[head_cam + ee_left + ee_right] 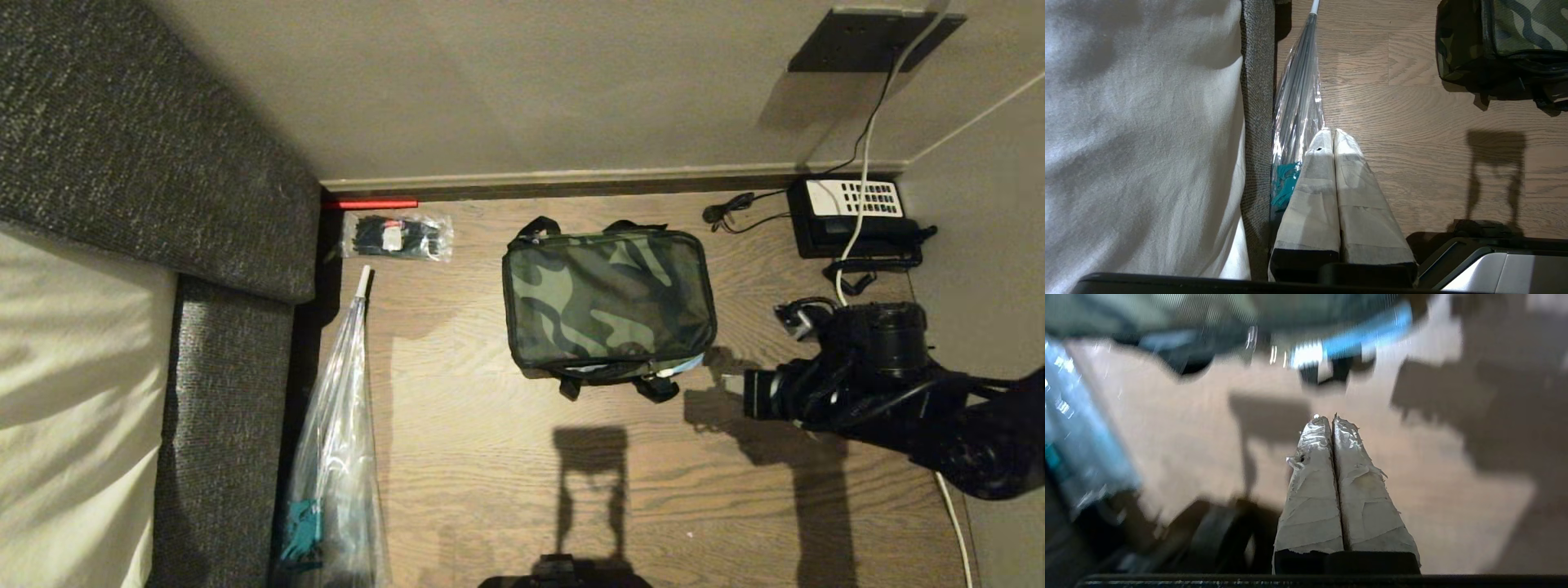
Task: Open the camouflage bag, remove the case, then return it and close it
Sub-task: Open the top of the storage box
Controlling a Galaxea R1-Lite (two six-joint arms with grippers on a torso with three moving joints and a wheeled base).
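The camouflage bag (pixel 608 302) lies zipped shut on the wooden floor, and its light blue zipper pull (pixel 690 365) hangs at its near right corner. The case is out of view. My right arm (pixel 865 384) reaches in from the right, low over the floor, just right of that corner. Its gripper (pixel 1333 418) is shut and holds nothing. In the right wrist view the blurred bag (pixel 1208 310) and the blue pull (pixel 1367 332) lie a little beyond the fingertips. My left gripper (pixel 1333 131) is shut and empty, parked by the bed, with the bag (pixel 1506 41) well off to its side.
A black telephone (pixel 853 216) with a white cable stands by the back wall on the right. A clear folded umbrella (pixel 339 425) lies along the grey bed frame (pixel 229 367) on the left. Near the wall there is a plastic packet (pixel 397 235).
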